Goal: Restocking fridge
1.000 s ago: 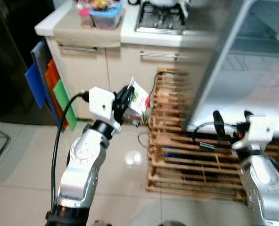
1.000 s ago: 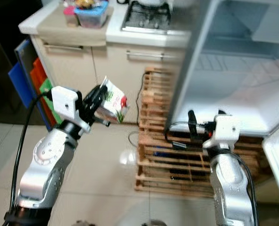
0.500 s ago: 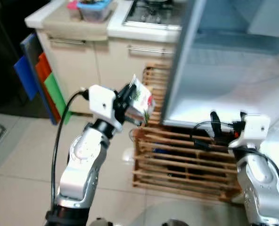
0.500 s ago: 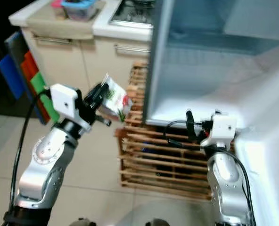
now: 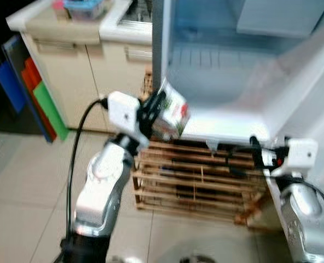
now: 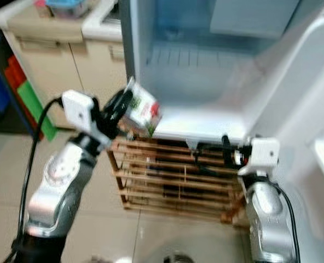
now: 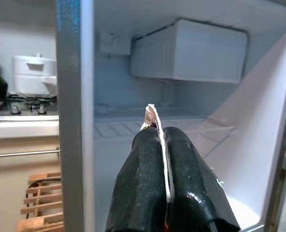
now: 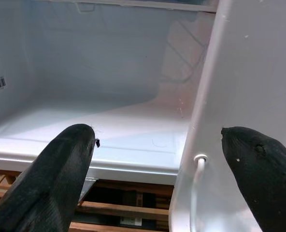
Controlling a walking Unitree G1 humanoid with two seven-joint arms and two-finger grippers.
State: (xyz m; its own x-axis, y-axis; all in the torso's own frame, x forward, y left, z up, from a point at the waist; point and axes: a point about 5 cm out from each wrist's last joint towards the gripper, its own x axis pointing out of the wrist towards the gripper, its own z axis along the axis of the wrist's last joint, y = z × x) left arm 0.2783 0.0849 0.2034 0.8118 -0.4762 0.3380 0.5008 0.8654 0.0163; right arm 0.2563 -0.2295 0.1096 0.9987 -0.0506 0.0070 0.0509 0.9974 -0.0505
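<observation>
Left eye view shows the left gripper (image 5: 154, 112) holding a small plastic packet by its folded top seam, level with the front lip of the open fridge (image 5: 222, 71), just outside the cavity; in the left wrist view its fingers (image 7: 143, 188) are pressed together on that thin seam, the packet's body hanging beyond them. The packet looks light and soft-sided and crushable, and a seam pinch may let it swing, so gripping the body would likely be steadier; the right gripper (image 8: 157, 183) waits with fingers spread wide near the fridge's lower edge, above the wooden pallet (image 5: 200, 181).
</observation>
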